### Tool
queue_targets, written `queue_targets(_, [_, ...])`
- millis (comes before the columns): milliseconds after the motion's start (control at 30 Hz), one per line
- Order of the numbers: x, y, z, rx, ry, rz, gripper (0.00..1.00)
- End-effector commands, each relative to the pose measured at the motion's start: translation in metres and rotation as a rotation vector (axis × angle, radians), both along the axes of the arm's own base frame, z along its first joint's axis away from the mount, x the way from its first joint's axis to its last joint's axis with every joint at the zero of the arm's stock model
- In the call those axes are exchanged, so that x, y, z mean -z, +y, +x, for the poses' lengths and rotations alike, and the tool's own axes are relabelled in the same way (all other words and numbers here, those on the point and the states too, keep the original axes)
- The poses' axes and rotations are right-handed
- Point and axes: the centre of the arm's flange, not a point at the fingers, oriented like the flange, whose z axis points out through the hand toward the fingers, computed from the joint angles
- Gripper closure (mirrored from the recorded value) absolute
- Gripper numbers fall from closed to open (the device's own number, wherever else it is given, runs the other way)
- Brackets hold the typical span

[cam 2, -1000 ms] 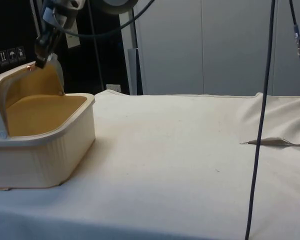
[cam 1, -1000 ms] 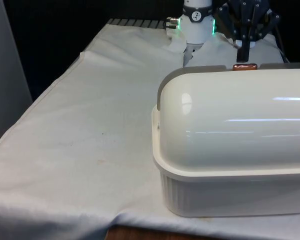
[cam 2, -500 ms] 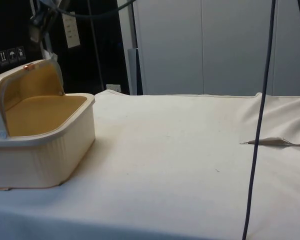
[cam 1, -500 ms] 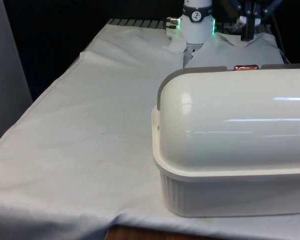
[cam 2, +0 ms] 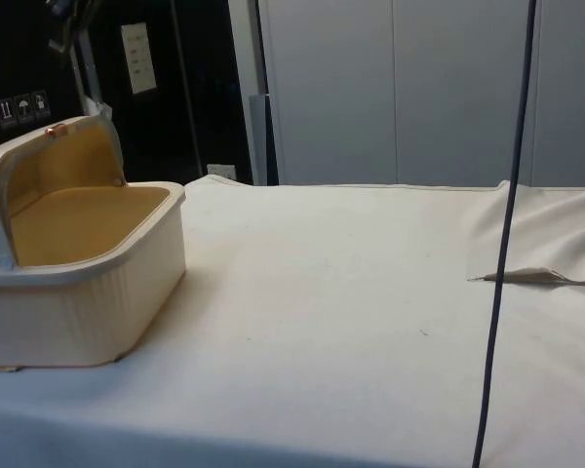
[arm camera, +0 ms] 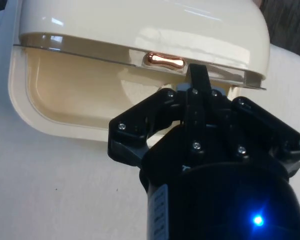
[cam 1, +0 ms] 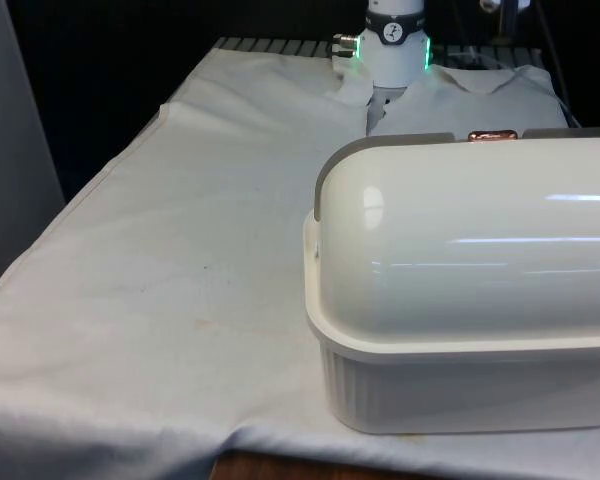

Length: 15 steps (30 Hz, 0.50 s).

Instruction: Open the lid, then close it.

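A cream bread box point(cam 1: 460, 380) stands on the white cloth at the front view's right. Its domed roll-top lid point(cam 1: 470, 230) is rolled back, leaving the tan inside point(cam 2: 78, 219) open towards the robot. A small copper handle point(cam 1: 491, 134) sits on the lid's raised edge, also the handle point(cam 2: 51, 130) and the handle point(arm camera: 165, 60). My gripper point(arm camera: 197, 72) hangs well above the handle, apart from it, fingers pressed together and holding nothing. The box's rim point(arm camera: 20, 100) lies below it.
The robot's base point(cam 1: 395, 45) stands behind the box. A dark cable point(cam 2: 507, 224) hangs down at the side view's right, near a raised fold in the cloth point(cam 2: 536, 278). Open cloth point(cam 1: 180, 250) stretches across the front view's left.
The gripper has risen straight up from the copper handle, leaving the front view's top edge. The lid has stayed rolled back.
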Motion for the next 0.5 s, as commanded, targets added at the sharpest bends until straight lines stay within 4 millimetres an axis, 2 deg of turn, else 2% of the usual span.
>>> queue_targets(0, [-0.0023, -0.0002, 0.0008, 0.003, 0.002, -0.001, 1.00])
queue_targets(467, [-0.0052, 0.0007, 0.0047, 0.015, 0.020, -0.004, 1.00])
